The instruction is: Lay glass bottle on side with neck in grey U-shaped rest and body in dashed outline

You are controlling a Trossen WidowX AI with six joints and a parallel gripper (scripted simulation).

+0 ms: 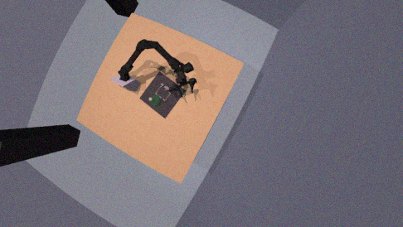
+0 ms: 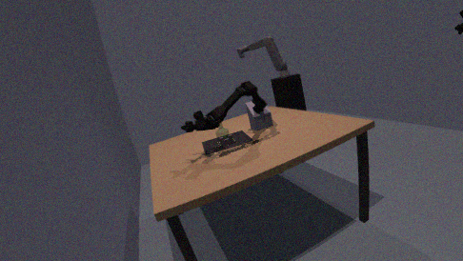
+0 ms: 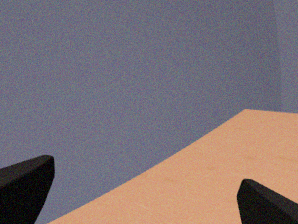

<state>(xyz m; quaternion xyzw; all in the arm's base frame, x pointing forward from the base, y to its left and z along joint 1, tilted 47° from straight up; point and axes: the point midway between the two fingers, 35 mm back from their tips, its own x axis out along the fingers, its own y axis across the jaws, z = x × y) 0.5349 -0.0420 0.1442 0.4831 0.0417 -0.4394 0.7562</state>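
Observation:
The green glass bottle (image 1: 156, 99) (image 2: 222, 131) appears to stand upright on the dark board (image 1: 166, 113) (image 2: 209, 149), near one edge. The dashed outline (image 1: 158, 94) is beside it on the board in the top view. Small pale grey pieces beside the outline look like the U-shaped rest (image 1: 166, 87); its shape is too small to tell. My gripper (image 1: 183, 89) (image 2: 185, 128) (image 3: 148, 180) is open and empty, above the board's side away from the bottle. The wrist view shows both fingers wide apart, with neither bottle nor rest in sight.
The board lies on the wooden table (image 1: 124, 120) (image 2: 305, 135) (image 3: 200, 175). A pale grey block (image 1: 132, 85) (image 2: 261, 122) is at the arm's base. A second, grey arm (image 2: 273, 52) stands on a black pedestal (image 2: 289, 92) behind the table.

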